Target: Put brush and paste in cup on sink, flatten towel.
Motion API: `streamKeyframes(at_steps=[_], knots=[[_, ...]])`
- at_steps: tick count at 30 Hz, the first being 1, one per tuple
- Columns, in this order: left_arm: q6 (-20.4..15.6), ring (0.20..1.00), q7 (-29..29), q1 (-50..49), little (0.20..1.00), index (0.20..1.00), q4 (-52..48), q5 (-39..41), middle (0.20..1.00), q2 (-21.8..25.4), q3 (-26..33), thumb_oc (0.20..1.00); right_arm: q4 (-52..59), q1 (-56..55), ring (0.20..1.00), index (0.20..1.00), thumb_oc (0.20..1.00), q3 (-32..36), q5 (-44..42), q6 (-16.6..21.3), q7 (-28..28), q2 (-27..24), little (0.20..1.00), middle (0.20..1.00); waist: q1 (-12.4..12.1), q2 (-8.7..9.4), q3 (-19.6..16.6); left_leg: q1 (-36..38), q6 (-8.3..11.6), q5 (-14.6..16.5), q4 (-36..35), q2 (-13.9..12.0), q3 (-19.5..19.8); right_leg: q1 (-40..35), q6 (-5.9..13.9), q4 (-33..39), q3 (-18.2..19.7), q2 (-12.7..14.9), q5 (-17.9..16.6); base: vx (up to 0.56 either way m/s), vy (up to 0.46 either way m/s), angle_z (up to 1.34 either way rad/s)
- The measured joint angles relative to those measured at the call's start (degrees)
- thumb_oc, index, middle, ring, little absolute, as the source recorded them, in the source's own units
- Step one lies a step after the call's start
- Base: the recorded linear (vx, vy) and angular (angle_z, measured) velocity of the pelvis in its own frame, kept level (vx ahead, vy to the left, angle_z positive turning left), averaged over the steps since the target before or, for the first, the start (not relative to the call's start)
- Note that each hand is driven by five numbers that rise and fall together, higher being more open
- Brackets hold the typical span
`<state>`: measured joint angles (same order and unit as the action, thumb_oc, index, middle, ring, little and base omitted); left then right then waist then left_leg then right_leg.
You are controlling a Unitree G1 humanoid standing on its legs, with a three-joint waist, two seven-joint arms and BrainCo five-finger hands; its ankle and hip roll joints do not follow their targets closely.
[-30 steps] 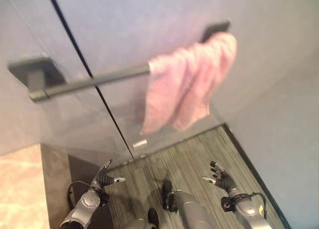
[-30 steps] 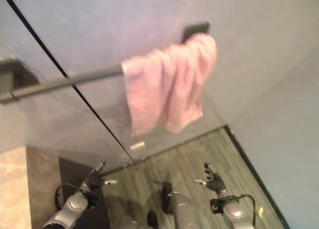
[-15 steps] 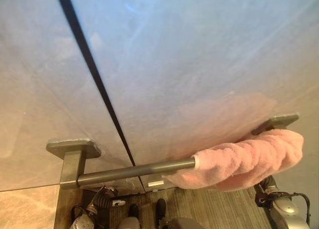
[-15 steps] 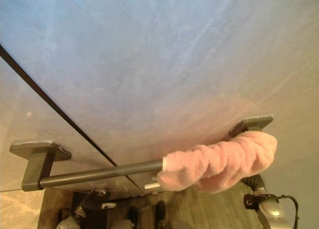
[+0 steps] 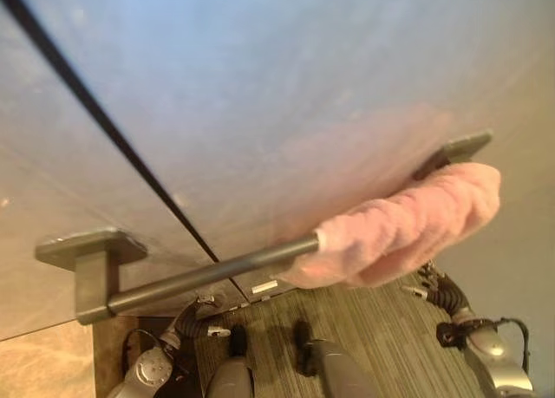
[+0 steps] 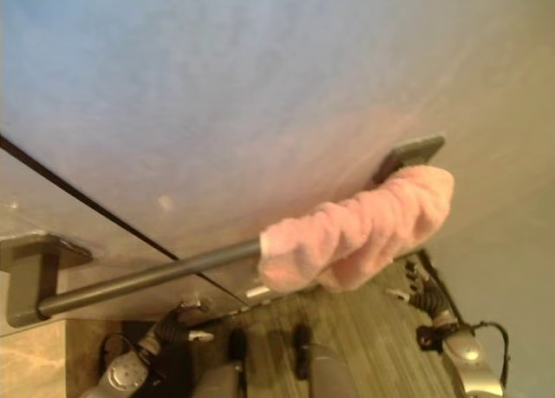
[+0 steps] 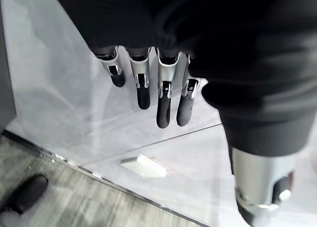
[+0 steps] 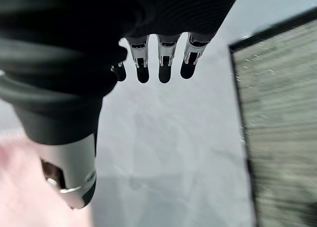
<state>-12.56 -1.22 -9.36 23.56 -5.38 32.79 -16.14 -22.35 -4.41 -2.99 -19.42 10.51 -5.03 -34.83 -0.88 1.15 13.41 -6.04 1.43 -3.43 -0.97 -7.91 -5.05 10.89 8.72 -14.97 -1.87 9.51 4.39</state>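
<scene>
Pink towel (image 5: 408,227) bunched at the right end of the grey rail (image 5: 208,275) on the wall. Left hand (image 7: 158,83) low by the wall, fingers straight, empty. Right hand (image 8: 158,59) below the towel, apparently clear of it, fingers straight

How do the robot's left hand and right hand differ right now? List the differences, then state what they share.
Place: the left hand hangs below the bare stretch of the grey metal towel bar; the right hand is under the bunched pink towel at the bar's right end.
Nearness: the right hand is close beneath the towel; the left hand is far from it.
Shared: both have straight fingers and grip nothing.
</scene>
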Motion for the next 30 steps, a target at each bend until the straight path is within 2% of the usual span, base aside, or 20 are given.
streamKeyframes(at_steps=[2, 3, 5, 6, 7, 8, 9, 11, 12, 13, 14, 15, 16, 17, 18, 19, 23, 27, 30], knots=[[-0.03, 1.000, -0.30, -0.17, 1.000, 1.000, 0.01, 0.33, 1.000, 3.23, 0.71, 1.000, 1.88, 0.67, 1.000, 1.000, 1.000, -0.79, 0.01, 0.65, 0.04, 0.24, 1.000, 1.000, -0.55, 2.92, -0.41, -0.08, 2.37, -0.05, 0.57, 0.73, -0.18, -6.08, 2.09, 8.41, 0.03, 3.09, -3.24, -0.06, -0.208, -0.03], [0.11, 1.000, -0.83, 0.28, 1.000, 1.000, 1.54, 0.70, 1.000, 2.39, 3.59, 1.000, 2.86, 1.38, 1.000, 1.000, 1.000, -1.08, 0.04, 0.65, 0.10, -0.02, 1.000, 1.000, -1.03, 2.94, 0.01, -0.15, 4.31, -0.66, 0.42, -1.35, 0.54, -9.21, 2.29, 13.70, -1.03, 0.80, -3.27, -0.02, -0.183, -0.04], [-0.07, 1.000, -1.55, 0.37, 1.000, 1.000, 2.06, 0.94, 1.000, 0.44, 4.16, 1.000, 2.97, 1.93, 1.000, 1.000, 1.000, -0.93, 0.04, 0.64, 0.28, -0.50, 1.000, 1.000, -1.19, 1.30, -0.56, -0.26, 4.67, -1.65, 0.24, -3.50, 2.93, -9.78, 1.02, 14.81, -1.59, -2.14, -3.75, -0.02, -0.312, 0.11], [-0.09, 1.000, -2.28, 0.09, 1.000, 1.000, 2.05, 0.98, 1.000, -1.97, 4.23, 1.000, 3.25, 1.11, 1.000, 1.000, 1.000, -0.55, 0.06, 0.60, 1.09, -1.04, 1.000, 1.000, -0.89, 0.36, -0.84, -0.99, 4.43, -3.31, 1.35, -4.68, 3.43, -11.42, 0.40, 15.73, -3.51, -3.70, -3.61, -0.05, -0.335, 0.48], [-0.21, 1.000, -2.44, 0.39, 1.000, 1.000, 1.90, 0.99, 1.000, -2.83, 4.22, 1.000, 3.82, -0.04, 1.000, 1.000, 1.000, 0.30, 0.05, 0.60, 1.26, -1.05, 1.000, 1.000, -0.41, 0.41, -1.02, -1.44, 4.46, -4.18, 1.63, -4.72, 3.56, -12.02, -0.21, 16.03, -4.35, -3.93, -3.11, -0.08, -0.214, 0.89], [-1.09, 1.000, -2.77, 0.83, 1.000, 1.000, 1.13, 1.68, 1.000, -3.76, 3.90, 1.000, 3.94, -0.99, 1.000, 1.000, 1.000, 1.24, -0.26, 0.79, 1.86, -1.06, 1.000, 1.000, 0.72, -0.04, -1.76, -2.70, 4.06, -6.00, 1.20, -5.24, 3.83, -12.12, -1.55, 16.40, -6.41, -4.83, -2.24, -0.07, -0.129, 0.84], [-1.34, 1.000, -2.93, 0.89, 1.000, 1.000, 0.58, 2.38, 1.000, -3.99, 3.80, 1.000, 3.88, -1.13, 1.000, 1.000, 1.000, 1.55, -0.66, 0.88, 2.47, -1.01, 1.000, 1.000, 0.78, -0.69, -2.12, -3.40, 4.33, -7.01, 0.52, -5.71, 4.15, -12.14, -2.02, 16.11, -7.40, -5.75, -2.02, -0.10, -0.124, 0.93], [-1.79, 1.000, -3.19, 2.11, 1.000, 1.000, -0.12, 3.13, 1.000, -4.30, 3.54, 1.000, 4.01, -1.16, 1.000, 1.000, 1.000, 2.33, -2.12, 1.00, 3.61, -0.97, 1.000, 1.000, 0.83, -2.91, -3.18, -5.58, 4.12, -7.37, -0.02, -7.17, 4.00, -11.44, -3.00, 15.09, -10.28, -8.12, -1.55, -0.17, -0.129, 0.73], [-1.77, 1.000, -3.21, 2.77, 1.000, 1.000, -0.06, 3.15, 1.000, -4.44, 3.48, 1.000, 4.05, -1.38, 1.000, 1.000, 1.000, 2.71, -2.28, 1.03, 3.79, -0.95, 1.000, 1.000, 1.45, -3.20, -3.31, -6.26, 4.10, -7.39, 0.23, -7.29, 3.57, -10.89, -3.19, 14.33, -11.61, -7.86, -0.82, -0.13, -0.074, 0.78], [-1.73, 1.000, -3.25, 3.24, 1.000, 1.000, -1.19, 3.46, 1.000, -4.49, 3.55, 1.000, 4.20, -1.70, 1.000, 1.000, 1.000, 2.72, -2.33, 1.05, 3.96, -1.22, 1.000, 1.000, 1.56, -4.14, -4.13, -6.34, 4.98, -8.55, -2.66, -7.96, 3.11, -9.04, -6.27, 11.52, -12.22, -8.93, 1.28, -0.05, 0.004, 0.95], [-2.11, 1.000, -3.20, 3.59, 1.000, 1.000, -2.56, 4.10, 1.000, -3.58, 3.74, 1.000, 4.21, -1.76, 1.000, 1.000, 1.000, 2.95, -2.36, 1.10, 4.13, -0.29, 1.000, 1.000, 1.97, -2.83, -4.31, -7.01, 6.19, -4.41, -2.42, -7.22, 1.20, -8.05, -7.00, 10.55, -13.03, -6.87, 2.05, -0.04, 0.039, 0.68], [-2.09, 1.000, -3.24, 3.53, 1.000, 1.000, -2.64, 4.74, 1.000, -3.23, 4.38, 1.000, 4.13, -1.11, 1.000, 1.000, 1.000, 2.77, -2.37, 0.94, 4.22, 1.17, 1.000, 1.000, 1.04, 0.09, -3.85, -7.77, 4.79, -2.68, 2.78, -4.53, 1.54, -7.17, -6.59, 9.57, -12.26, -4.02, 2.36, 0.02, 0.080, 0.17], [-2.09, 1.000, -2.97, 2.72, 1.000, 1.000, -2.83, 5.04, 1.000, -1.93, 4.28, 1.000, 5.71, -0.59, 1.000, 1.000, 1.000, 2.63, -2.41, 0.58, 4.59, 2.32, 1.000, 1.000, 0.34, 3.40, -4.50, -7.49, 3.35, -0.67, 9.22, 0.27, 0.33, -6.57, -5.53, 9.74, -10.77, 0.00, 1.32, 0.09, 0.108, -0.12], [-2.08, 1.000, -2.74, 2.25, 1.000, 1.000, -3.23, 5.02, 1.000, -1.69, 4.08, 1.000, 5.70, -0.90, 1.000, 1.000, 1.000, 3.37, -2.83, 0.61, 4.74, 1.87, 1.000, 1.000, 1.29, 2.94, -4.72, -5.52, 3.26, -0.73, 8.95, 0.99, -1.10, -8.15, -3.39, 11.52, -11.22, 0.13, -0.38, 0.10, 0.117, 0.23], [-2.09, 1.000, -2.60, 1.24, 1.000, 1.000, -3.98, 4.99, 1.000, -1.91, 4.16, 1.000, 5.60, -1.11, 1.000, 1.000, 1.000, 4.30, -3.52, 0.49, 5.08, 0.69, 1.000, 1.000, 3.57, 0.32, -5.29, -0.92, 4.52, -0.54, 2.93, 0.52, -1.76, -10.34, -2.88, 12.90, -12.60, -0.68, -0.98, 0.07, 0.149, 0.46], [-2.04, 1.000, -2.52, 1.37, 1.000, 1.000, -4.24, 5.02, 1.000, -1.59, 4.41, 1.000, 5.32, -1.24, 1.000, 1.000, 1.000, 4.35, -3.84, 0.32, 5.50, 0.89, 1.000, 1.000, 3.79, -0.04, -5.41, 0.83, 4.41, -0.65, 0.80, 0.69, -1.89, -10.95, -2.75, 12.90, -12.80, -0.56, -1.06, 0.04, 0.145, 0.24], [-2.05, 1.000, -1.94, 1.60, 1.000, 1.000, -5.69, 5.54, 1.000, 0.64, 4.52, 1.000, 3.71, -0.76, 1.000, 1.000, 1.000, 2.61, -4.59, -0.53, 6.15, 1.09, 1.000, 1.000, 3.33, 1.58, -5.46, 4.01, 4.00, -0.39, -1.88, 2.01, -2.18, -12.44, -1.09, 13.63, -12.32, 0.68, -2.09, 0.00, 0.134, -0.05], [-2.05, 1.000, -1.48, 2.11, 1.000, 1.000, -7.61, 8.48, 1.000, 1.40, 4.49, 1.000, 2.78, 3.36, 1.000, 1.000, 1.000, -0.16, -4.99, -1.04, 5.25, 0.82, 1.000, 1.000, 3.17, 1.47, -5.49, 5.37, 3.87, -0.26, -3.80, 2.21, -3.63, -13.01, -0.04, 16.42, -10.59, 0.46, -3.77, -0.03, 0.098, -0.22], [-2.13, 1.000, 0.13, 2.67, 1.000, 1.000, -11.16, 10.09, 1.000, 2.14, 4.10, 1.000, 2.62, 5.52, 1.000, 1.000, 1.000, -1.45, -6.94, -1.29, 4.09, 0.82, 1.000, 1.000, 3.15, 1.48, -5.63, 6.69, 3.93, -0.34, -4.25, 2.28, -4.05, -14.58, 0.02, 18.33, -9.68, 0.37, -5.10, -0.02, 0.050, -0.15]])
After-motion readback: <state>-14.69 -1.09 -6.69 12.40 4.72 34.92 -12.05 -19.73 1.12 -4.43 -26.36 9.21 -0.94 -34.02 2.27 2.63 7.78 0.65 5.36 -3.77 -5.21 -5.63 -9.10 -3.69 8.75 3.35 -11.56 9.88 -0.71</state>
